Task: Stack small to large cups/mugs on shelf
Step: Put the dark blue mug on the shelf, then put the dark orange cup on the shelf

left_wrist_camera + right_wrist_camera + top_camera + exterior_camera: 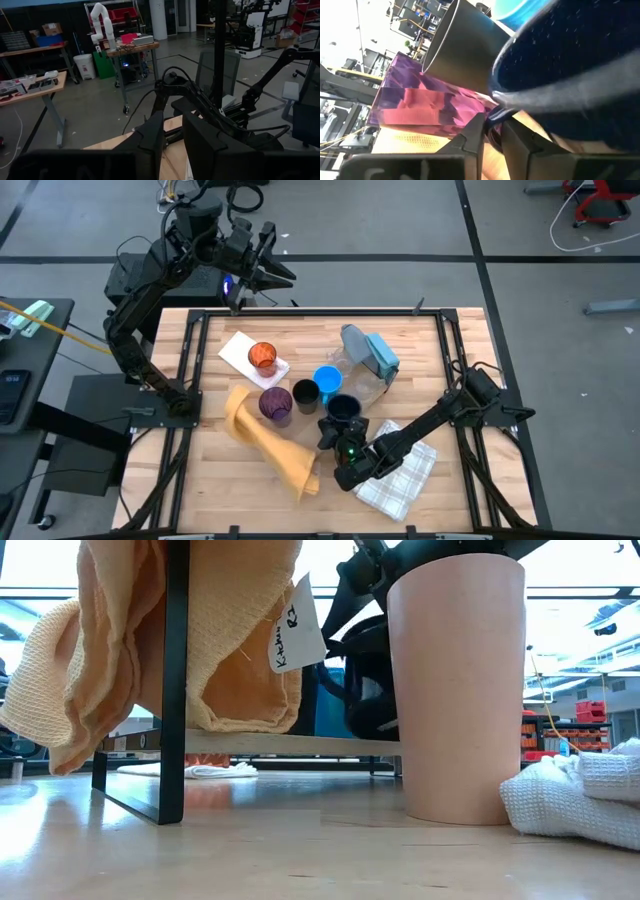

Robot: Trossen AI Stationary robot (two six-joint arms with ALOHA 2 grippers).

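The right claw (331, 432) sits low over the middle of the counter (420, 350), its fingers (470, 137) drawn close together and pinching what looks like the handle of the dark navy mug (343, 410); in the right wrist view the mug's speckled blue wall (570, 55) fills the space just beyond the fingertips, though the handle itself is mostly hidden between them, so the grip is likely rather than certain. Touching the navy mug on its far side stands the bright blue mug (327, 381); just beside that, toward the left arm, the black cup (305, 394); then the purple cup (275, 403), upright and touching the black one. All four cluster together at the counter's centre. The orange cup (263, 357) stands apart from them on a white napkin (240, 350), nearer the far edge. A clear cup (362, 379) lies just beside the blue mug, next to a blue-grey folded cloth (381, 352). I cannot tell whether any of the vessels holds anything.

A tan towel (268, 442) lies spread near the purple cup, and a white checked cloth (405, 470) lies under the right arm's wrist. In the low view a pink tumbler (455, 690) stands close to the camera.

The left claw (262, 260) waits raised beyond the counter's far edge, its fingers (200, 145) spread with a gap between them, holding nothing.
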